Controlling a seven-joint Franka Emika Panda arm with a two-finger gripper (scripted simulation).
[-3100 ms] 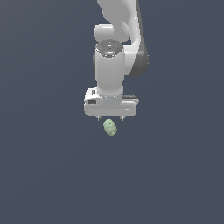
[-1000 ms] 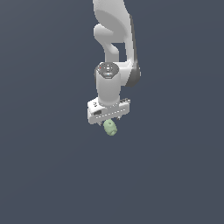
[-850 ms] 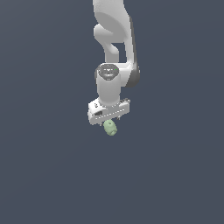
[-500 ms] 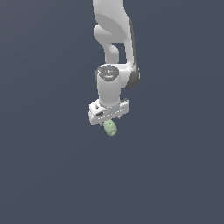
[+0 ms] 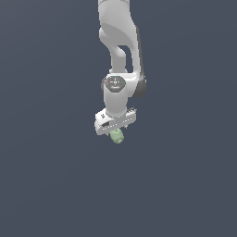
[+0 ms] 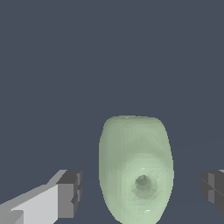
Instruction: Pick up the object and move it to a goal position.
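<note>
The object (image 5: 117,137) is a small pale green, lumpy egg-shaped blob lying on the dark grey floor, just under the white hand. In the wrist view the object (image 6: 135,168) fills the space between the two dark finger pads (image 6: 71,193), with a visible gap on each side. My gripper (image 5: 115,132) hangs straight above it, open, and the fingertips straddle the blob without touching it. In the exterior view the fingers are mostly hidden behind the hand and the blob.
A plain dark grey surface lies all around. The white arm (image 5: 119,41) rises from the hand toward the top of the exterior view. Nothing else shows.
The hand has turned about its vertical axis and come down closer over the blob. The blob has stayed in place.
</note>
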